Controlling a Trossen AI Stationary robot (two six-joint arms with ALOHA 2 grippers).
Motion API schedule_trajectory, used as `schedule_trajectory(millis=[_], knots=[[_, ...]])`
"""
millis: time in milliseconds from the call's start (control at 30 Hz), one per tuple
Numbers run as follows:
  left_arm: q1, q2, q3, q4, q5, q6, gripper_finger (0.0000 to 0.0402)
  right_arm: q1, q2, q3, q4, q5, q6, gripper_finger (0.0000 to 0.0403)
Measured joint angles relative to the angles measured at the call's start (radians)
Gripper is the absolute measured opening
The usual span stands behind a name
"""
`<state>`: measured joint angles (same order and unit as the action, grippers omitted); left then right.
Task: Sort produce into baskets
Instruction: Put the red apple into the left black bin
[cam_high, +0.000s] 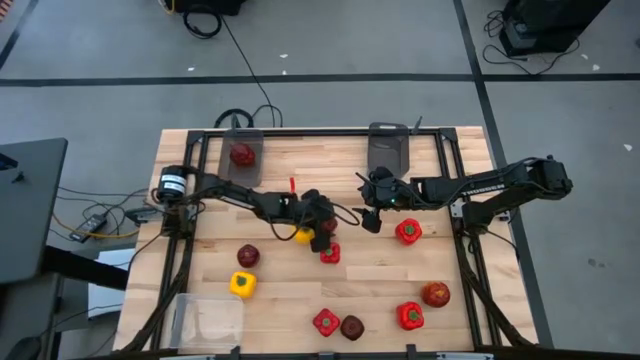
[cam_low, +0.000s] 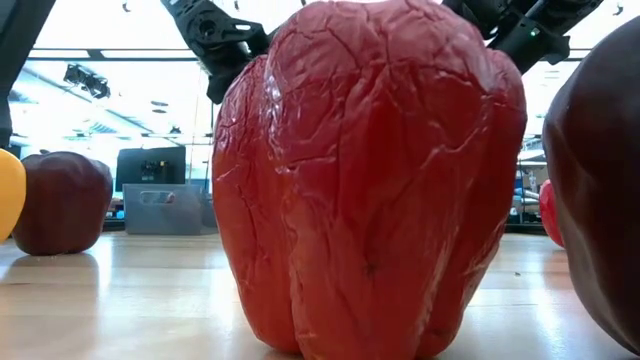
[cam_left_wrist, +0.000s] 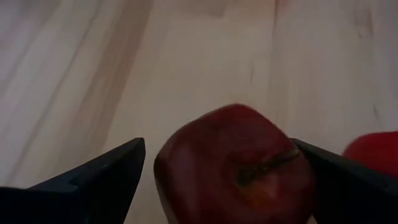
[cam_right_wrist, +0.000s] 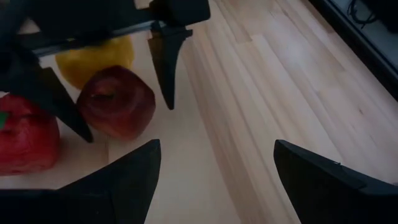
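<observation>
Left hand (cam_left_wrist: 214, 180) astride maroon apple (cam_left_wrist: 233, 165)

1. The pale wooden table (cam_high: 290, 300) carries scattered produce.
2. Red peppers (cam_high: 326, 321) and a dark apple (cam_high: 352, 327) sit near its front edge.
3. A yellow pepper (cam_high: 242, 284) and maroon apple (cam_high: 248, 255) lie left.
4. A clear bin (cam_high: 208, 320) rests at the front-left corner, two dark bins (cam_high: 389, 148) at the back.

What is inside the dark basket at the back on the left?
One red piece lies in that basket. The dark plastic may cover anything smaller beside it.
</observation>
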<state>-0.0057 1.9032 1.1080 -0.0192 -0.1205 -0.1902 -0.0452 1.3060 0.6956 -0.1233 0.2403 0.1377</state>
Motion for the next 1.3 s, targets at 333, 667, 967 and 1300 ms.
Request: schedule_trajectory(millis=[333, 667, 967, 1300], knots=[[0.005, -0.002, 0.030, -0.024, 0.001, -0.002, 0.0304, 0.003, 0.000, 0.000, -0.007, 0.000, 0.024, 0.0323], [0.052, -0.015, 0.075, -0.082, -0.005, 0.003, 0.0278, 0.037, 0.000, 0.000, -0.087, 0.005, 0.090, 0.0323], [0.215, -0.129, 0.077, -0.209, -0.087, 0.006, 0.0278, 0.088, 0.000, 0.000, -0.126, 0.070, 0.136, 0.0323], [0.388, -0.348, -0.009, -0.372, -0.173, 0.030, 0.0283, 0.135, 0.000, 0.000, -0.134, 0.126, 0.159, 0.0323]])
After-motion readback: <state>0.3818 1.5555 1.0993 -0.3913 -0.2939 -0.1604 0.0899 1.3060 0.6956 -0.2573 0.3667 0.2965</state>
